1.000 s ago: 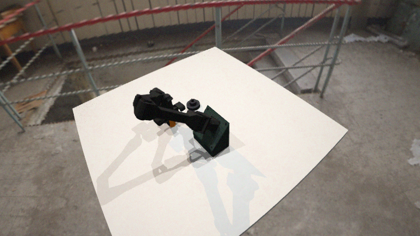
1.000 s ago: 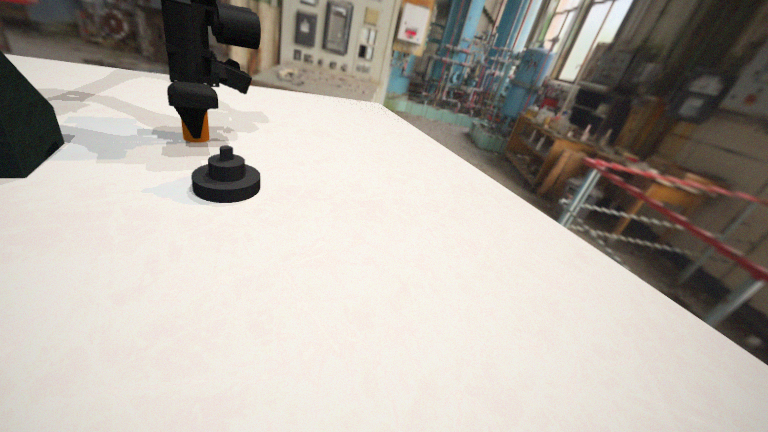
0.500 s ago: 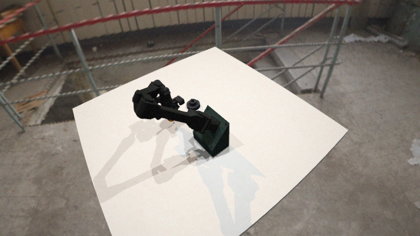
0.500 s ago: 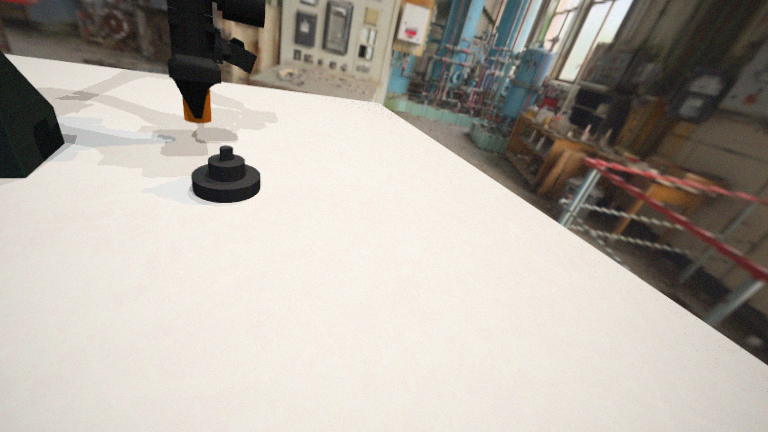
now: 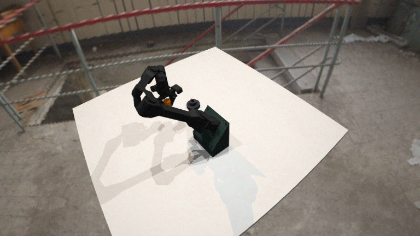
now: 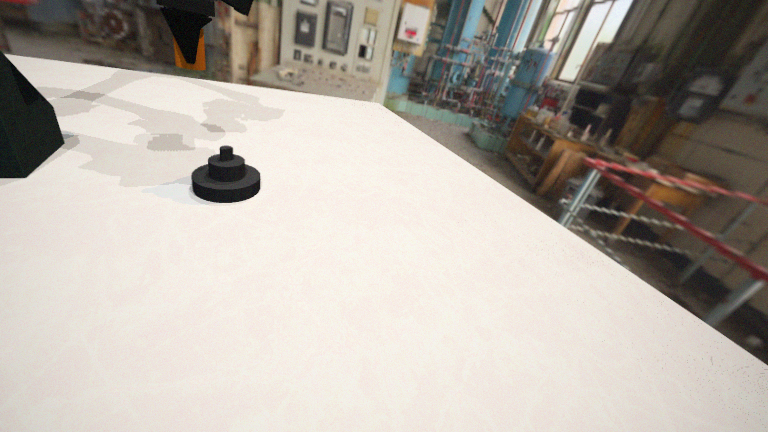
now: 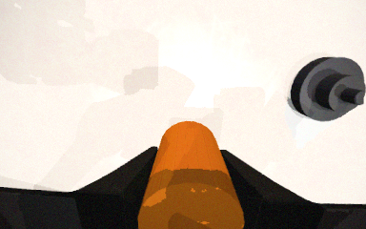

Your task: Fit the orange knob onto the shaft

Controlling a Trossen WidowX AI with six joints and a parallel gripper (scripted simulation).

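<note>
From the top, the hand [image 5: 167,100] grips the orange knob [image 5: 167,101] at nine o'clock of the pedestal [image 5: 193,104]; exterior shows it raised off the desk [image 6: 396,268]; wrist shows the shaft [image 7: 352,96] at two o'clock, well apart.

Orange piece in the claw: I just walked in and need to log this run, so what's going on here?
The arm's gripper is shut on the orange knob and holds it in the air above the white table. The round pedestal with its dark shaft stands bare, off to one side of the knob. The knob is not yet over the shaft, so fitting is still to come.
</note>
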